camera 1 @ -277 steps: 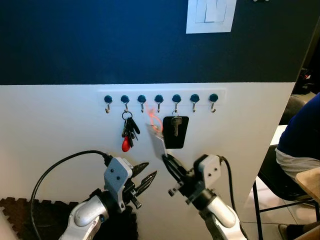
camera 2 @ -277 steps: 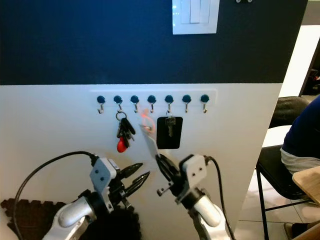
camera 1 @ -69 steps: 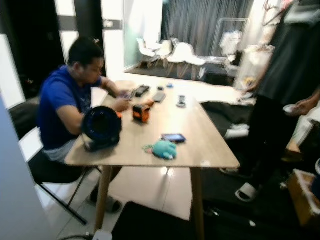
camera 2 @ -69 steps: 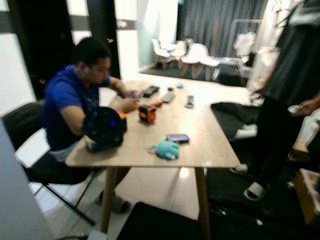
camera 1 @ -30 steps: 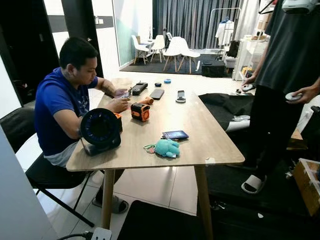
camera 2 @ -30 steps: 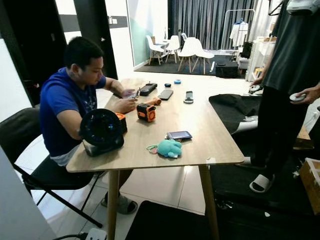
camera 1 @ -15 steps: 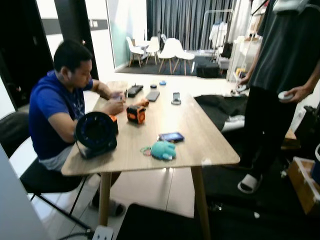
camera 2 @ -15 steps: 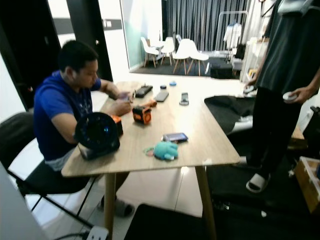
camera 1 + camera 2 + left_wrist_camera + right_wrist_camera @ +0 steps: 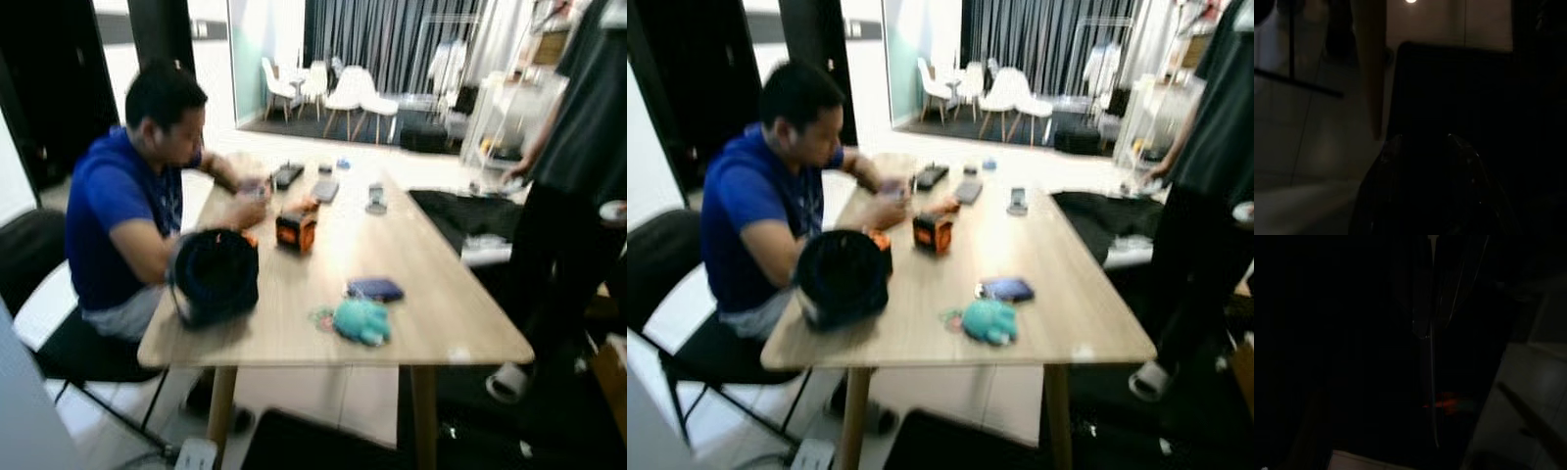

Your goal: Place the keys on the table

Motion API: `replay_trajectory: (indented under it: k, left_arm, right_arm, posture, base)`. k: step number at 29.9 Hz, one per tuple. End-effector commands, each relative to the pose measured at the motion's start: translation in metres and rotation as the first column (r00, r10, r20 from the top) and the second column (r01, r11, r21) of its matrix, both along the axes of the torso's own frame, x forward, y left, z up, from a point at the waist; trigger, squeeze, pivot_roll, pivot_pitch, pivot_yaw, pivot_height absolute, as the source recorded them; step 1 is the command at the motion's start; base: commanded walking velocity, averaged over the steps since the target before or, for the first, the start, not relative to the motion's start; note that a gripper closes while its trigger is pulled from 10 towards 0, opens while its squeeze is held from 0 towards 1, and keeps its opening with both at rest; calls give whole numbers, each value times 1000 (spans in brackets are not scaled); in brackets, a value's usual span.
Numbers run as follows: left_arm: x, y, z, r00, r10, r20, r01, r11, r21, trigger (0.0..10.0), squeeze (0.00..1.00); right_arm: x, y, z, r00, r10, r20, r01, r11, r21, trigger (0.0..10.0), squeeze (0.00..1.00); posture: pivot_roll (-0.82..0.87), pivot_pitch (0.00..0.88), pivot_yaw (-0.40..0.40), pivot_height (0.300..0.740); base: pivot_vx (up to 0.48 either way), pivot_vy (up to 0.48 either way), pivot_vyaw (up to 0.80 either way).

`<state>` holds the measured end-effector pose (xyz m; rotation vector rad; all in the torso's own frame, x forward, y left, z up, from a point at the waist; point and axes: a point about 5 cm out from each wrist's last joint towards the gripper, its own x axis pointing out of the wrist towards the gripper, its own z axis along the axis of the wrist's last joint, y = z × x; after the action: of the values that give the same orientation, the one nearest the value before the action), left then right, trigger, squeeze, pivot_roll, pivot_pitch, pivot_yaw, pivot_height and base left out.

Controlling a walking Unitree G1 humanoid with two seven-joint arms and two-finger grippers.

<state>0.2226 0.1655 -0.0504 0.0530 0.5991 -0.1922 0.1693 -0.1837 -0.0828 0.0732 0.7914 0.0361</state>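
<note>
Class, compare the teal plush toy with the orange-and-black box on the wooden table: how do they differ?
The teal plush toy looks soft and rounded; the orange-and-black box looks boxy. The toy lies nearer the table's front edge; the box sits further back, close to the seated person's hand. Both rest on the tabletop.

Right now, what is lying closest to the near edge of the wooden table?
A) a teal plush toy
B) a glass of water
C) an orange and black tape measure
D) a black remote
A: the teal plush toy lies nearest the near edge of the table, in front of the dark phone, while the orange and black tape measure sits farther back.
</note>
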Motion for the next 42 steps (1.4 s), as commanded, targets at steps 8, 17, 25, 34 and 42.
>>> replay_trajectory:
  k: [8,17,25,34,42]
  left_arm:
    - [-7,6,-3,1000,14,-9,-14,1000,1,10000,0]
    - [-8,5,-2,1000,-29,9,29,1000,11,10000,0]
    - [-9,4,-3,999,-40,1,40,999,-2,10000,0]
    - [-10,5,-3,999,-49,-7,49,999,-3,10000,0]
    - [-11,4,-5,998,-63,-29,63,998,6,10000,0]
  right_arm:
    - [0,3,-1,1000,4,-4,-4,1000,6,10000,0]
    - [0,4,-1,1000,4,-6,-4,1000,7,10000,0]
    - [-1,4,-1,1000,1,-7,-1,1000,7,10000,0]
    - [-1,5,-1,1000,-2,-9,2,1000,8,10000,0]
    - [-1,6,-2,1000,-6,-10,6,1000,9,10000,0]
  posture:
    - [56,22,27,740]
    - [58,26,27,740]
    - [59,26,31,740]
    - [60,27,35,740]
    - [59,25,38,740]
  base:
    - [0,0,0]
    - [0,0,0]
    - [0,-435,0]
    - [0,-465,0]
    - [0,-151,0]
